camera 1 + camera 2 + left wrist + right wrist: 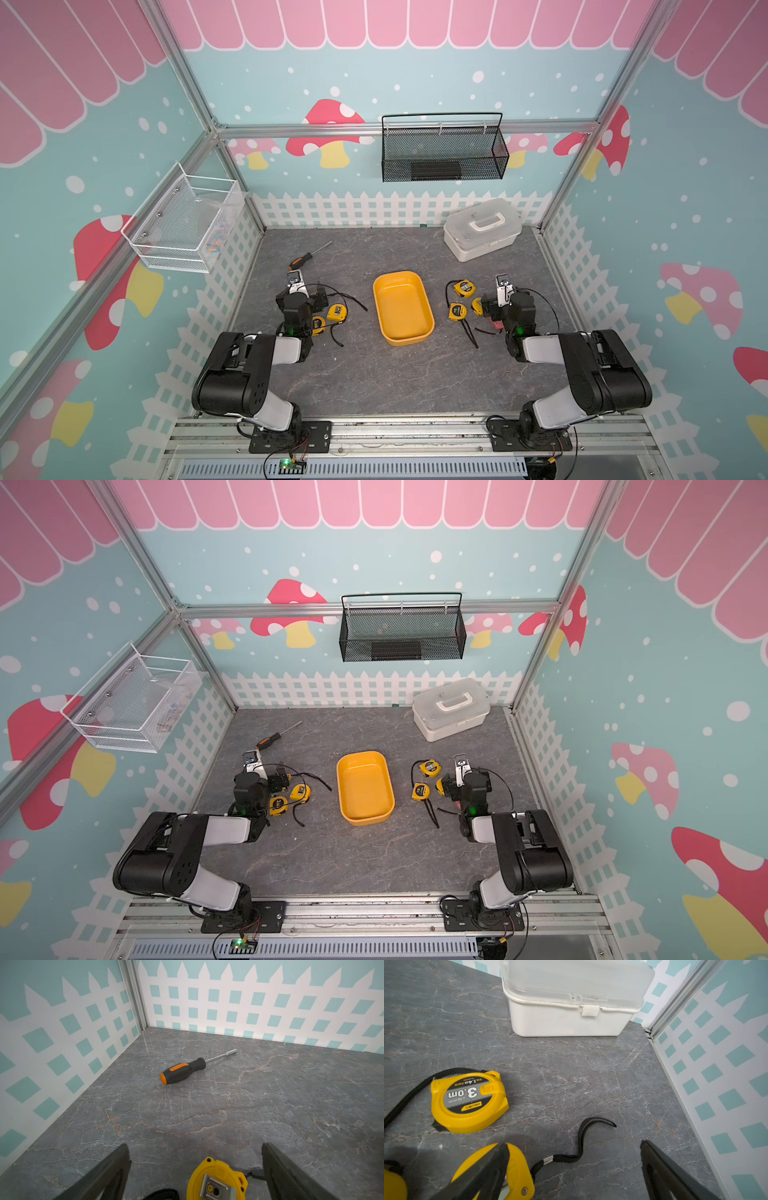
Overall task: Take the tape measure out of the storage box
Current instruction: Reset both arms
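The yellow storage box (402, 309) is empty. The tape measures (462, 288) lie on the table (374, 374) at its 3 and 9 o'clock. The left gripper (195, 1147) and right gripper (574, 1144) gape, grasping nothing — the job looks done.

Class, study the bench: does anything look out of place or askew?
The tray sits empty; tape measures lie scattered on either side, straps trailing. A screwdriver lies loose farther back. Nothing looks damaged.
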